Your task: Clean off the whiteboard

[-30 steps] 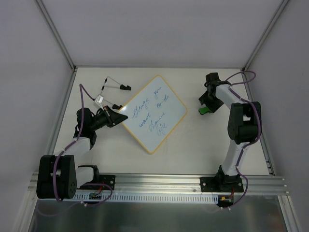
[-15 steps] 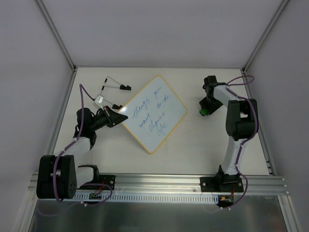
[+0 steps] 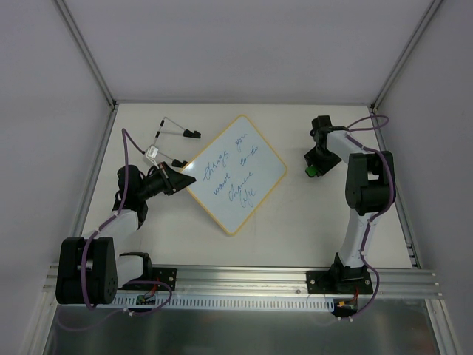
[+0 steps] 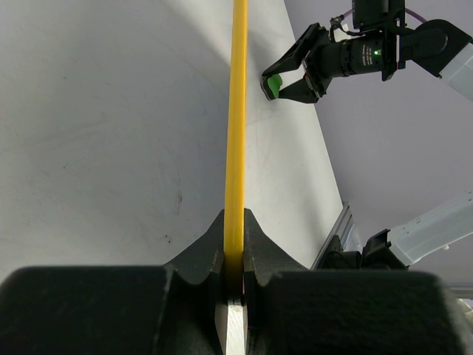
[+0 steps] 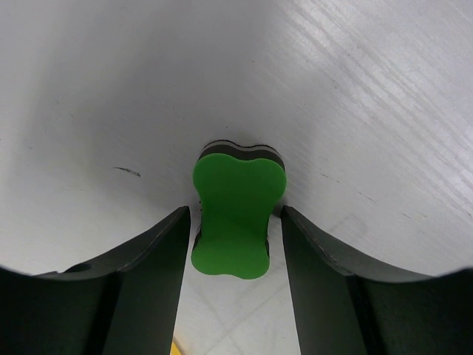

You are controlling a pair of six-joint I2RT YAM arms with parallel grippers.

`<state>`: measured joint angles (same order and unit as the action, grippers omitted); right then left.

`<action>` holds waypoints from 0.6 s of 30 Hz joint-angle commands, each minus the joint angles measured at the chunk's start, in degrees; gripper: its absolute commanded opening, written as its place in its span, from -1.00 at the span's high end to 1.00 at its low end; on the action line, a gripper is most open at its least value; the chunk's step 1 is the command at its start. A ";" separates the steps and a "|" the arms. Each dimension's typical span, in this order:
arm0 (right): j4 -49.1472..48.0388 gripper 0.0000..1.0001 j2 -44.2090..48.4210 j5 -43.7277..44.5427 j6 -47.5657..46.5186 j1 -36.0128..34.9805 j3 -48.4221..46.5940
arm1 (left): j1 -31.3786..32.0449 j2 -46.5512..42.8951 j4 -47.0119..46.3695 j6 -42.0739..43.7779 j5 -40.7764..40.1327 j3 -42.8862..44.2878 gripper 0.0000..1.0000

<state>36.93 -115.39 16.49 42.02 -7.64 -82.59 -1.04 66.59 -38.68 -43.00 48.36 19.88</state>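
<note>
1. The whiteboard [image 3: 236, 174] was held up over about the middle of the table [image 3: 295, 222], turned so that one corner pointed at the near edge and one at the left edge; blue handwriting covered its face, so nothing looked erased yet.
2. The left gripper [image 3: 185, 178] was clamped on the board's yellow rim at the corner nearest the left edge – in the left wrist view the rim ran straight out from between its closed fingers.
3. The eraser [image 5: 235, 214], a small green block, sat on the table towards the right edge, well apart from the board.
4. The right gripper [image 3: 313, 164] was down over it, one finger on each side at a narrow spread; I could not tell whether the fingers were pressing the block or just beside it.
5. The step in hand was judged to be picking up the eraser. To do it well, the fingers should close squarely on the block's waist and low enough to hold – a skewed pinch could make it twist or pop out.
6. After that, a lift clear of the table before crossing to the board would be wise, with the left grip kept firm so the board cannot slide under the wiping
</note>
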 commanded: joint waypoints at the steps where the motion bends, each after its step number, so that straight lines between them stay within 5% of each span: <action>1: 0.95 -0.12 2.01 2.32 1.40 -0.01 -1.35 | 0.77 -0.58 -0.35 4.24 -0.28 1.65 1.00; 18: 2.80 0.07 2.54 3.46 1.31 -0.36 -3.19 | 0.77 0.12 -0.35 4.07 -0.19 1.83 1.00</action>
<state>37.89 -115.39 17.63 42.00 -7.73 -83.29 -1.04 66.61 -38.63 -42.98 48.36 19.92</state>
